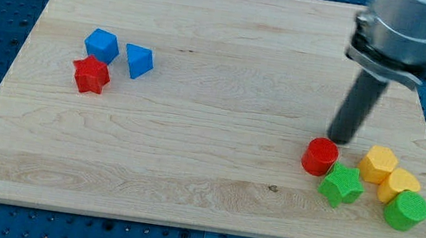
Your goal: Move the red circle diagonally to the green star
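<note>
Pale wooden counter [192,149] carried, near its bottom right corner, the red circle block [320,156] touching the green star block [341,185], while my tip [341,140], having no fingers, stood just behind the circle.

Green star [341,185] and yellow block [378,163] crowd the red circle [320,156]; its left side lies open.

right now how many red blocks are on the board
2. The red star sits at the view's left, touching the blue cube. The red circle is at the view's lower right, just in front of my tip and beside the green star. None looks hidden.
</note>
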`<control>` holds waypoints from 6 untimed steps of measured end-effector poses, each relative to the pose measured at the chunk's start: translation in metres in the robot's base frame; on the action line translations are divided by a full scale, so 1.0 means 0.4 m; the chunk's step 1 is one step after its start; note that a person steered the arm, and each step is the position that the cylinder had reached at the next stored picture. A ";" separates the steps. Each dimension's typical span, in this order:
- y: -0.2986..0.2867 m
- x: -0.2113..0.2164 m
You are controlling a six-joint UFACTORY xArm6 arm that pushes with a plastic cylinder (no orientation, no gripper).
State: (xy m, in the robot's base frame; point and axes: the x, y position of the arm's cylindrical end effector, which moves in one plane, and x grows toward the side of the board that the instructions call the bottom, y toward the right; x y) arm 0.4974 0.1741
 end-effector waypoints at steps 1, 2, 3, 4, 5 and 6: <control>0.000 0.005; 0.000 0.011; 0.000 0.046; 0.000 0.077; -0.017 0.093; -0.081 0.093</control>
